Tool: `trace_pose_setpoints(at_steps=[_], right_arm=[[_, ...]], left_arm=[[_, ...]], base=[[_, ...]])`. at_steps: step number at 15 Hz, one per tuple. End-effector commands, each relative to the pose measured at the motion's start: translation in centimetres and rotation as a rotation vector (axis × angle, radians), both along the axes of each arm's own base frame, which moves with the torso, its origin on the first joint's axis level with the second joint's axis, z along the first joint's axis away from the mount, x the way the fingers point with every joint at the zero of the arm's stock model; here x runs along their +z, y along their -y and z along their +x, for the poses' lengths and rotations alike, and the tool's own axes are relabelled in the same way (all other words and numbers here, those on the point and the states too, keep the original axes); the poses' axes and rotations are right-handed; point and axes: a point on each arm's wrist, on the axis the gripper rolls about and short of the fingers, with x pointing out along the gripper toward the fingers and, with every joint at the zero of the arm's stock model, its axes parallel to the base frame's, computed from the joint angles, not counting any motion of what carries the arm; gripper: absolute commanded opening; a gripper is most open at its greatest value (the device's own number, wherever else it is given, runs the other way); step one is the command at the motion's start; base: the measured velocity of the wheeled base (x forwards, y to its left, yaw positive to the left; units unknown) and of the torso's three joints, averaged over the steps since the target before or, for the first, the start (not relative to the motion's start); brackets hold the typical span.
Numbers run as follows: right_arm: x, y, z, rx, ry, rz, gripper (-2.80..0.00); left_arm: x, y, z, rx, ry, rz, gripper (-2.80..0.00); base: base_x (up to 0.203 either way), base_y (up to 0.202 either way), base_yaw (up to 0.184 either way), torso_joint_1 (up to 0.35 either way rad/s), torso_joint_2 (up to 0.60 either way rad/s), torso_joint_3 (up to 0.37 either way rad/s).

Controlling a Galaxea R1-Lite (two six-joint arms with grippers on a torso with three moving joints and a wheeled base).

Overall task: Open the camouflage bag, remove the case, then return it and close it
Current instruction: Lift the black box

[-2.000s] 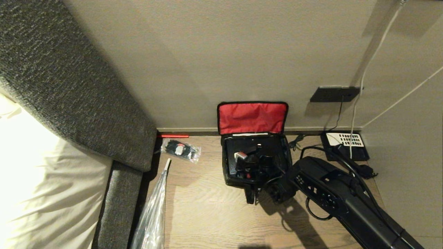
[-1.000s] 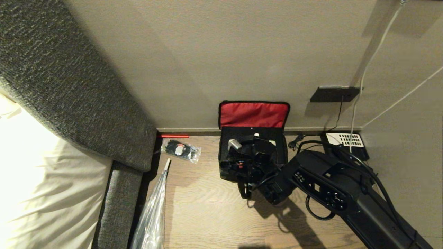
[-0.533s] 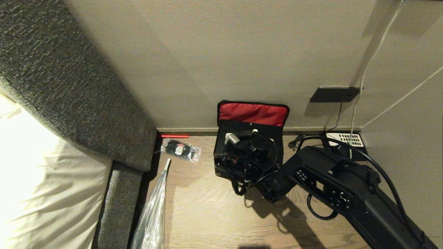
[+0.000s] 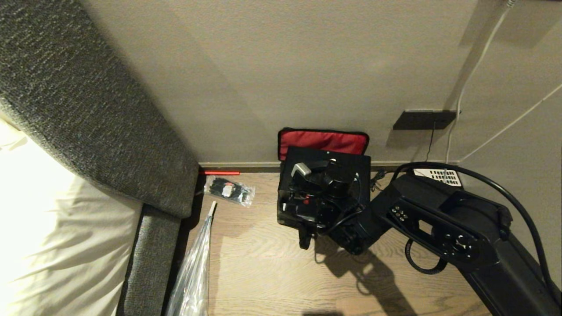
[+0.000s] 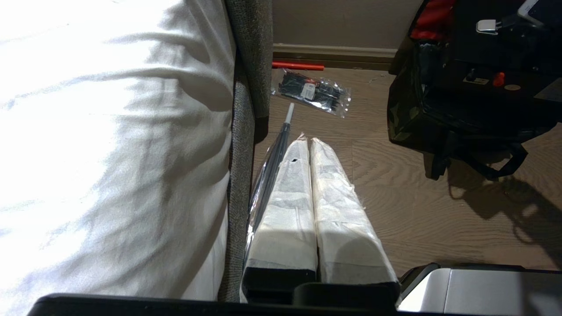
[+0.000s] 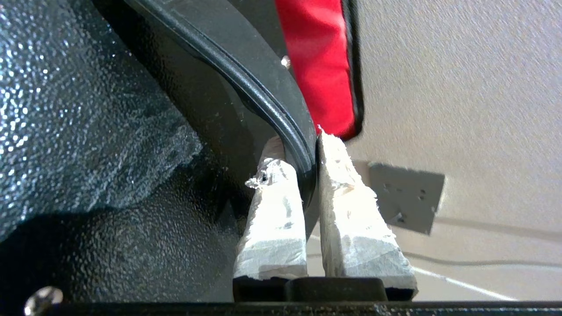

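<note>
The camouflage bag (image 4: 322,140) stands on the floor against the wall, its red-lined lid leaning back on the wall. Its camouflage side (image 5: 406,118) and hanging black straps show in the left wrist view. The black case (image 4: 360,164) is raised above the bag's opening and covers the lower part of the lid lining. My right gripper (image 6: 303,149) is shut on the case's thin curved black handle (image 6: 263,101), beside the case's textured black face (image 6: 88,109). My right arm (image 4: 439,228) reaches in from the right. My left gripper (image 5: 306,142) is shut, empty, low beside the bed.
A clear packet of black items (image 4: 229,189) and a red stick (image 4: 219,173) lie by the wall, left of the bag. A wrapped umbrella (image 4: 193,267) leans along the grey upholstered bed frame (image 4: 88,109). A black telephone (image 4: 437,176) and cables sit in the right corner.
My right arm has lifted, bringing the black case up out of the bag. The case now hides more of the red lid lining. The left arm has not moved.
</note>
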Motion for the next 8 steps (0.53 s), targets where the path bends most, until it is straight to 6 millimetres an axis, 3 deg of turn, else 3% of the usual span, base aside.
trace_pose_setpoints(at_steps=[1,3,8], right_arm=[[1.2,-0.2,-0.7,0.003,0.015,0.010,-2.80],[2.4,-0.1,-0.8,-0.002,0.030,0.019,-2.80],[3.2,0.4,-1.4,-0.046,0.021,0.027,-2.80]], left_arm=[[0.0,0.0,0.0,0.000,0.001,-0.001,-2.80],[0.0,0.0,0.0,0.000,0.000,0.000,-2.80],[0.0,0.0,0.0,0.000,-0.001,0.000,-2.80]], base=[[0.000,0.000,0.000,0.000,0.00,0.000],[0.000,0.000,0.000,0.000,0.00,0.000],[0.000,0.000,0.000,0.000,0.00,0.000]])
